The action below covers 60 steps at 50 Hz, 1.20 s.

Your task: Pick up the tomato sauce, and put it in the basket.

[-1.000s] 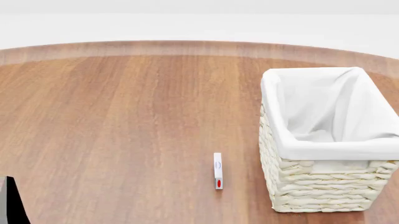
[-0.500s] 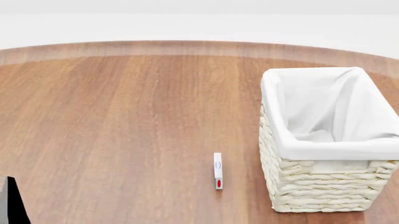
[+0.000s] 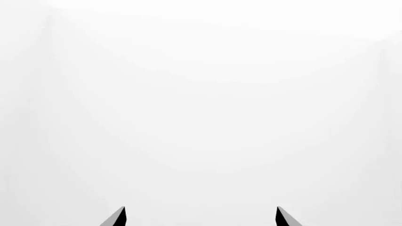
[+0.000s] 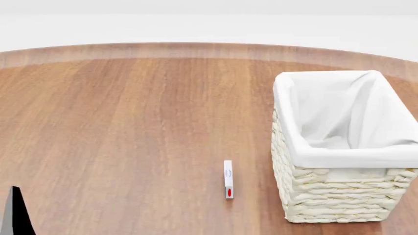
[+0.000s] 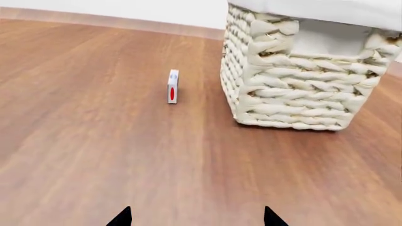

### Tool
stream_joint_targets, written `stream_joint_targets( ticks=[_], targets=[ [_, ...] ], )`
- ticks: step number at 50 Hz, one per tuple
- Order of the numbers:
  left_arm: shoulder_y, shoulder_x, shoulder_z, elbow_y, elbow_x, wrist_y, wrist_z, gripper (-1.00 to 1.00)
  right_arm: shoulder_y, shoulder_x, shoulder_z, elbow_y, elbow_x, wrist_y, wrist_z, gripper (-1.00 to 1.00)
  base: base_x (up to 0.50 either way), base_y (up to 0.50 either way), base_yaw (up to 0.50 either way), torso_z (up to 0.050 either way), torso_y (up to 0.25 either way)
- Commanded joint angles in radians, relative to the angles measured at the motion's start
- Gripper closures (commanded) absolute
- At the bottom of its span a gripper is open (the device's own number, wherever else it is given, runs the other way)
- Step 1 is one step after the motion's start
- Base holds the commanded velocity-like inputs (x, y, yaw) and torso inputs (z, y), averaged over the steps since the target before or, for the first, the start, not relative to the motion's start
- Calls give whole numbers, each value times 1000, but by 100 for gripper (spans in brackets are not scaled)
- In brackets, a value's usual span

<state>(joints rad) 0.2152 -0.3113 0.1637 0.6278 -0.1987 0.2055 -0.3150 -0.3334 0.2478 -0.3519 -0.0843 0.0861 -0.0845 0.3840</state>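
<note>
Brown wood grain covers the round table (image 4: 130, 127), the largest thing in the head view, which takes in its far curved edge. The right wrist view shows a wide stretch of the table top (image 5: 94, 141). The left wrist view shows blank white and nothing of the table.

From the head view the cream wicker basket (image 4: 333, 196) stands at the table's right side, its white cloth lining and inside open to sight. The right wrist view shows only its woven wall (image 5: 295, 89) from low down.

A small white box with a red mark (image 4: 228, 179) stands on edge near the basket, apart from it, and also shows in the right wrist view (image 5: 172, 86).

The right gripper (image 5: 196, 217) is spread with nothing between its tips, well short of the basket. The left gripper (image 3: 199, 217) is likewise spread and empty.

Whether any view shows the tomato sauce cannot be told, but it is in neither claw.
</note>
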Motion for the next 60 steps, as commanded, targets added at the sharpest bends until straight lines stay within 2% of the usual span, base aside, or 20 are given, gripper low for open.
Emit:
stream_joint_targets(
  ticks=[1,22,60],
  targets=[
    [2,-4,2,0,0,3,-5,-100,-25,8,-6,-13,6,1,9,-100,0,0,0,0,0],
    [-4,-10,15,-9,6,-1,-11,-100,-68,15,-10,18,25,-10,24,-100,0,0,0,0,0],
    [-15,-19,33,-23,9,-5,-22,-100,-37,-7,-28,163,68,-70,5,-100,0,0,0,0,0]
  ],
)
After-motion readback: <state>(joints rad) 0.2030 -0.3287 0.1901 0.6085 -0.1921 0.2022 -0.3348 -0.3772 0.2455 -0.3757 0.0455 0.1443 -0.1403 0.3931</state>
